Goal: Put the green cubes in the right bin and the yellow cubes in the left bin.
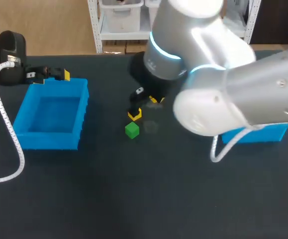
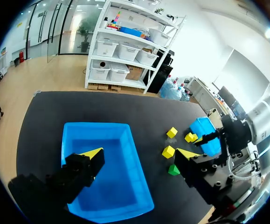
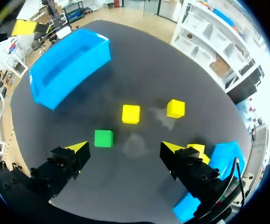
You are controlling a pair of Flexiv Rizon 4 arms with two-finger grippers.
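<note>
Cubes are lying loose on the dark table (image 1: 134,199) just ahead of the right gripper (image 3: 124,147), whose two yellow-tipped fingers are standing spread wide apart and gripping nothing. The green cube (image 3: 103,138) is sitting closest to it, a little ahead of one fingertip and inside the span of the fingers, touching neither. A yellow cube (image 3: 130,114) is resting just beyond the green one, roughly in line with the gap between the fingers. A second yellow cube (image 3: 176,108) is lying farther ahead, out beyond the other finger and apart from the first. More yellow (image 3: 197,149) is showing right beside that same finger, close against the right bin (image 3: 223,156); I cannot tell whether it is one cube or two. The right bin is lying next to that finger and partly under it. The left bin (image 3: 83,74) is standing well ahead of the right gripper, past all the cubes. The right arm (image 1: 223,84) is stretching in over the middle of the table and covering part of the right bin.

The left gripper (image 2: 139,154) is hovering above the left bin with its fingers parted wide and nothing held between them. From this hand, the cubes are lying ahead of one finger, beyond the bin's wall.
</note>
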